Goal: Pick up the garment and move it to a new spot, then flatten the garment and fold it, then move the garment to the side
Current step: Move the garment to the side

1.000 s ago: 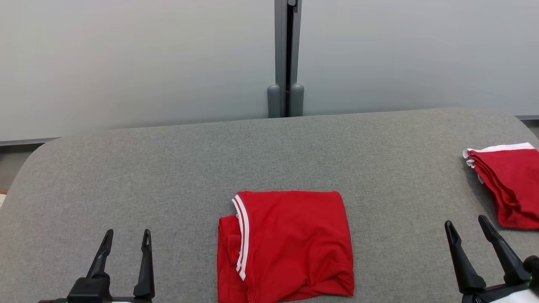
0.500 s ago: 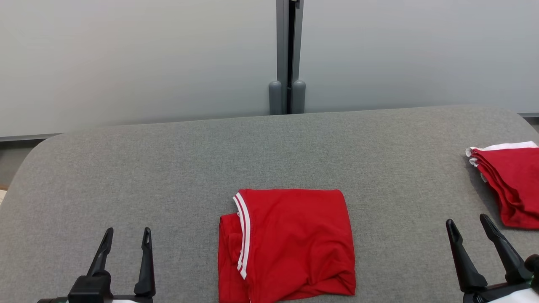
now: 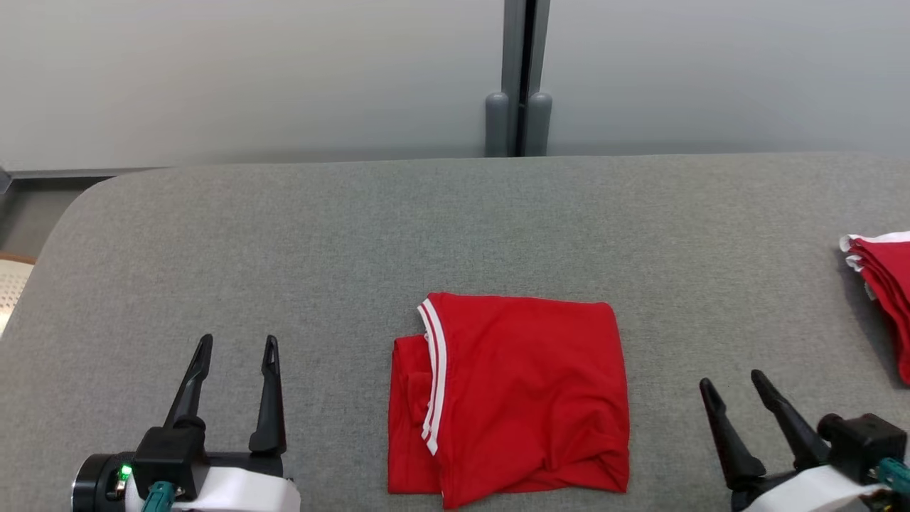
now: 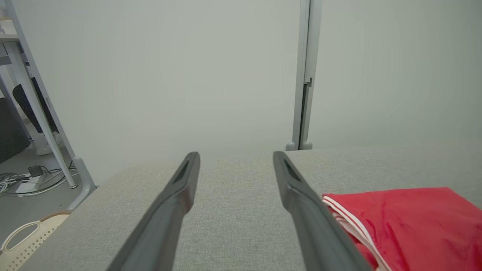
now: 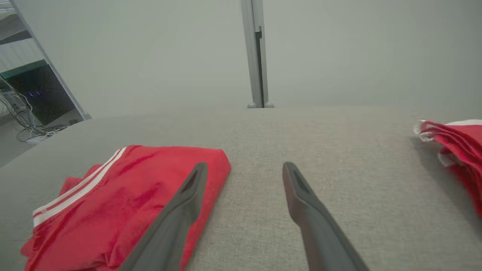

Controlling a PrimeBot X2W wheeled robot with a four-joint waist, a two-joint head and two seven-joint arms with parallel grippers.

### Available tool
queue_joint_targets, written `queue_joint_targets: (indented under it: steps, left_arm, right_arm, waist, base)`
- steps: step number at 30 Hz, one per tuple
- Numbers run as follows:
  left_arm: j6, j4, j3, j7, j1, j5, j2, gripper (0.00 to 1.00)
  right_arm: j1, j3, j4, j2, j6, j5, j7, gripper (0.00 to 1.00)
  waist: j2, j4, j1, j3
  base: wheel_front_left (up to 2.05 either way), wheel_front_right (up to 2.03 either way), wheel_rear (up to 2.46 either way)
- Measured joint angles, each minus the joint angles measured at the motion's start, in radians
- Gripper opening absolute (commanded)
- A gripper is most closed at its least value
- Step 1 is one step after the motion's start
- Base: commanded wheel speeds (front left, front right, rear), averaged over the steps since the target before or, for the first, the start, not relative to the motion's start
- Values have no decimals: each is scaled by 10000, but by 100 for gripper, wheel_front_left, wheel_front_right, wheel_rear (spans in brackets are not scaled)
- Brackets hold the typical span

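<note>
Holds the left gripper wide open and empty, well to the left of the folded red garment, and the right gripper just as wide and empty, off to the garment's right. Finds the garment lying flat on the grey table between the two, touched by neither, white-striped edge on its left side. Farther right of the garment, sees a stack of red cloth, and beyond the garment a grey post.
</note>
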Motion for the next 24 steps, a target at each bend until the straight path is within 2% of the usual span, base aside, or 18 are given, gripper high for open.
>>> queue_joint_targets:
  steps: [8,10,13,17,18,19,20,24]
  left_arm:
    - [-31,476,-278,-299,-604,0,-336,100]
    - [-56,516,-280,-314,-668,0,-359,100]
    - [-59,639,-282,-391,-817,0,-385,100]
    - [-100,792,-259,-470,-900,0,-399,100]
    - [-100,817,-238,-479,-923,-2,-389,100]
    - [-100,836,-226,-481,-970,-2,-391,100]
    - [-100,857,-221,-489,-1009,-2,-395,100]
    - [-100,932,-188,-506,-1031,0,-410,100]
  right_arm:
    - [-1499,1440,2709,644,0,1112,-130,100]
    - [-1645,1546,3068,727,0,1237,-79,100]
    - [-1922,1837,3868,1028,0,2044,119,100]
    - [-2275,2702,4232,909,-2,2543,546,100]
    - [-2340,2917,4228,823,-2,2679,602,83]
    - [-2401,3124,4226,709,-2,2679,600,37]
    - [-2458,3304,4230,602,-2,2677,594,0]
    - [-2531,3841,4253,255,10,2545,318,0]
  waist:
    - [0,532,0,690]
    - [0,572,0,761]
    - [0,632,0,943]
    - [0,620,0,1033]
    - [0,599,0,1058]
    - [0,582,0,1084]
    - [0,561,1,1105]
    - [0,456,0,1126]
  base:
    - [0,0,0]
    - [0,0,0]
    - [0,0,0]
    - [0,0,0]
    - [0,0,0]
    - [0,0,0]
    - [0,0,0]
    - [0,0,0]
